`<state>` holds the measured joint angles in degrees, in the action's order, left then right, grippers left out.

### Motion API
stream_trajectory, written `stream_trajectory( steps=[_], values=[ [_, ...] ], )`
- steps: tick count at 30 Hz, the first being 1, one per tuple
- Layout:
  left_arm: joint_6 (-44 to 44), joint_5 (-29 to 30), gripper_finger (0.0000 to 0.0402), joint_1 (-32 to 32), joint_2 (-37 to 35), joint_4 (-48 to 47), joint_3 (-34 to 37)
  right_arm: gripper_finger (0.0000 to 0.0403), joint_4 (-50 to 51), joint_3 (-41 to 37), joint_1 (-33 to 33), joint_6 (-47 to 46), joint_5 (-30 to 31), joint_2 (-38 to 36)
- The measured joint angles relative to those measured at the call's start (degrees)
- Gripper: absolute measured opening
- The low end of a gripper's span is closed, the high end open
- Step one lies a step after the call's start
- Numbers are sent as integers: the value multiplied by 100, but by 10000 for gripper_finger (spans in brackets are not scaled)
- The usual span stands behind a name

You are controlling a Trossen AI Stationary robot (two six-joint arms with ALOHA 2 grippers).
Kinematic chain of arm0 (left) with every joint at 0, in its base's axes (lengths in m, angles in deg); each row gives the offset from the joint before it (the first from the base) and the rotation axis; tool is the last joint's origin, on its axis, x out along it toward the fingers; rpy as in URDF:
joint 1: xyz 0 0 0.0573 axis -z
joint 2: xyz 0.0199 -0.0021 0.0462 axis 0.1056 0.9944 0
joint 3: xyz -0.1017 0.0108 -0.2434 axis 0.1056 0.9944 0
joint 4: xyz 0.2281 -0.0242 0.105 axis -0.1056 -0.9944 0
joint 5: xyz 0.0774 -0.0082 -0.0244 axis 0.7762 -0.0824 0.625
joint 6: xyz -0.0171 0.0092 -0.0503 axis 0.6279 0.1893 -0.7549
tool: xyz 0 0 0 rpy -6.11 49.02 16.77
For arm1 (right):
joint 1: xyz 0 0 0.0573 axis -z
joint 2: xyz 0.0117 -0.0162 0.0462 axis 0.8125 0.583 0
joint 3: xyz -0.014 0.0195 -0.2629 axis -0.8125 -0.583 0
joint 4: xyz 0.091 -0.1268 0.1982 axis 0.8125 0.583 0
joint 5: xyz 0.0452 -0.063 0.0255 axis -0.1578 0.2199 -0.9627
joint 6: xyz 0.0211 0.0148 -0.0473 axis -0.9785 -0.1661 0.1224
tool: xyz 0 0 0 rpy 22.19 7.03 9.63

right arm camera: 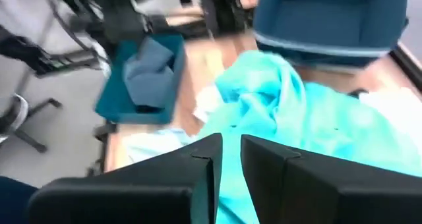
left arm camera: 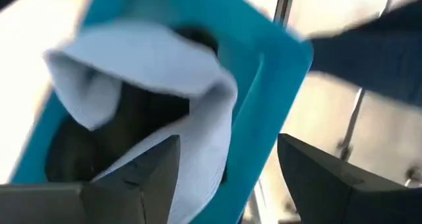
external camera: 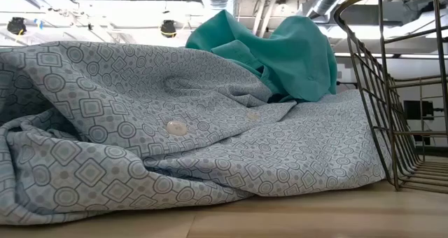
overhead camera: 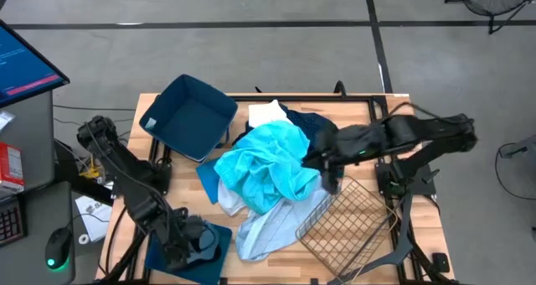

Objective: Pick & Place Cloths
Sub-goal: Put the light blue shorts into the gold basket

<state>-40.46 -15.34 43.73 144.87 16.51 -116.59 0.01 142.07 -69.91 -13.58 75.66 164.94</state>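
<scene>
Wooden table (overhead camera: 419, 226), seen from above: a bright cyan cloth (overhead camera: 268, 163) is heaped beside the wire basket (overhead camera: 347, 218), the right gripper (overhead camera: 329, 183) at its edge. At table height, a pale patterned cloth (external camera: 175, 147) lies crumpled lengthwise. Left gripper (left arm camera: 227, 168): parted above a grey cloth (left arm camera: 151, 59). Right fingers (right arm camera: 264, 168): nearly closed, empty.

Wooden table (overhead camera: 423, 222), crowded.
Holds a heap of cloths (overhead camera: 266, 172) at the middle, a tilted dark blue bin (overhead camera: 191, 117) behind-left, another bin (overhead camera: 213, 251) at front-left, a wire mesh basket (overhead camera: 347, 218) front-right.
</scene>
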Motion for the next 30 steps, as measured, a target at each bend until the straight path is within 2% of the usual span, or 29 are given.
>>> stream_trajectory(
  steps=[3, 6, 10, 14, 17, 21, 24, 26, 28, 30],
  values=[
    [-70, 439, 229, -129, -502, 9, 1, 69, 224, -8, -7, 23, 7, 373],
    [-79, 1203, 222, -209, -1052, 26, 1, 95, 402, -7, -20, 212, -61, 782],
    [147, 2615, 219, -235, -1782, 179, 1, 154, 601, -7, -42, 450, -63, 1344],
    [838, 3897, 225, -231, -2337, 514, 1, 226, 557, -7, 60, 562, -68, 1850],
    [1314, 4447, 231, -233, -2571, 635, -1, 270, 566, -5, 188, 551, -68, 2203],
    [1617, 4885, 238, -231, -2663, 636, -1, 303, 566, -3, 415, 419, -61, 2666],
    [1713, 4988, 241, -231, -2630, 636, -1, 309, 568, -3, 597, 155, -61, 3015],
    [1751, 5019, 241, -231, -2586, 632, -1, 297, 580, -8, 688, 81, -57, 3189],
    [1751, 5020, 241, -232, -2526, 632, -1, 264, 517, -4, 726, 108, -31, 3311],
    [1750, 5022, 241, -233, -2471, 631, -1, 200, 516, -4, 714, 105, 107, 3365]
  ],
)
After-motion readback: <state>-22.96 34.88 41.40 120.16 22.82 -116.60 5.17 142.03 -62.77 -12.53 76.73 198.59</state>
